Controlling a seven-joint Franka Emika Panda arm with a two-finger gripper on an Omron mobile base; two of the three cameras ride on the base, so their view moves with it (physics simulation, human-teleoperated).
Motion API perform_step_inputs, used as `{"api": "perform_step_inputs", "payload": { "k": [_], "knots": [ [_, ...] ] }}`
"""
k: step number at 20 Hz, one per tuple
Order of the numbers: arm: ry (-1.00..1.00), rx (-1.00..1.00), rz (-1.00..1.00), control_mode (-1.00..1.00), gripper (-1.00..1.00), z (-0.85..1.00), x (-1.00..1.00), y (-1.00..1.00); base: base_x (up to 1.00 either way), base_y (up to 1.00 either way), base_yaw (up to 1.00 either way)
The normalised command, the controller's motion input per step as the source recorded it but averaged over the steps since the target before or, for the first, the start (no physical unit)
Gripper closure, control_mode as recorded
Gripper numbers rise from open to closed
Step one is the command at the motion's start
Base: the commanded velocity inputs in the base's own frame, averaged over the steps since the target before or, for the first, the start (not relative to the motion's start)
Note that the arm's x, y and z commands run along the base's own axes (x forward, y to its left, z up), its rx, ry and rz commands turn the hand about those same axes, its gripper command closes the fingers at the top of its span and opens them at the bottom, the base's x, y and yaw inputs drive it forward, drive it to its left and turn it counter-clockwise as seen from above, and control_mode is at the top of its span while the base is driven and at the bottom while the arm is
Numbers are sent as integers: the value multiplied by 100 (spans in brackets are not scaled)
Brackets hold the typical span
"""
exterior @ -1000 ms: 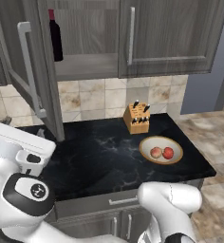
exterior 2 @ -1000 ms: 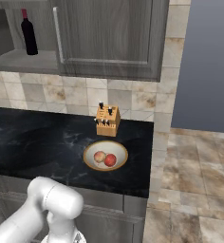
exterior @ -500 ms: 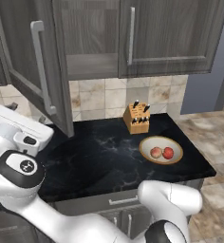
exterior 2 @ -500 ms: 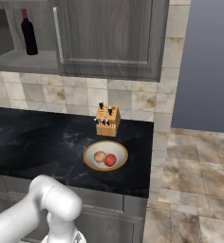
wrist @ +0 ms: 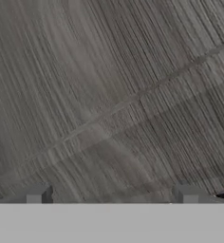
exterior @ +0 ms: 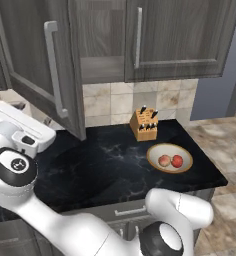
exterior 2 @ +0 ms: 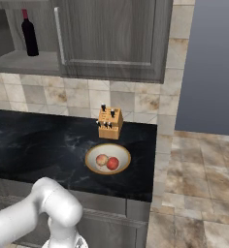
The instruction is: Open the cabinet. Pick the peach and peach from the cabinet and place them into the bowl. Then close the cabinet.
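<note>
Two dark fingertips [wrist: 38, 193] of the claw [wrist: 113, 197] spread wide apart, pinching nothing, pressed up close against grey-brown wood grain, most likely the face of the open door. Nothing lodged between the fingertips.

Outward from there: left door of the cabinet [exterior: 40, 70] swung partway out over the counter, its long silver bar handle [exterior: 54, 70] upright on the near face. Right door [exterior: 182, 37] shut flat, with its own bar handle [exterior: 138, 37]. Behind the open door, a bare shelf; at the far left of that shelf, seen from the right base view, an upright wine bottle [exterior 2: 29, 33].

Below, on the black marbled counter [exterior: 105, 165], a wooden knife block [exterior: 145, 125] against the tiled wall. Just nearer and to the right, the bowl [exterior: 170, 158], tan-rimmed, holding both fruits side by side and touching: paler peach [exterior: 164, 160] on the left, redder peach [exterior: 177, 161] on the right.

Judged from this layout: picking and placing done, only the closing left. Door rigid, hinged, light to swing, smooth-faced and so likely slippery under the fingertips. Best handled by a flat push on the outer panel toward the free edge, far from the hinge, or a hold around the bar handle; gentle finish to avoid a slam.
</note>
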Motion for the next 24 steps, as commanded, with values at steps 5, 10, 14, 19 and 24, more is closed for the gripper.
{"api": "perform_step_inputs", "payload": {
  "k": [5, 10, 14, 19, 24],
  "knots": [
    [8, 0, -11, -100, -100, 0, 20, -25, 0, 0, 0],
    [3, 0, -8, -100, -100, 0, 26, -37, 0, 0, 0],
    [0, 0, -2, -100, -100, 0, 41, -41, 0, 0, 0],
    [-2, -2, 0, -100, -100, 0, 62, -38, 0, 0, 0],
    [-5, 0, 0, -100, -100, 0, 82, -32, 0, 0, 0]
  ]
}}
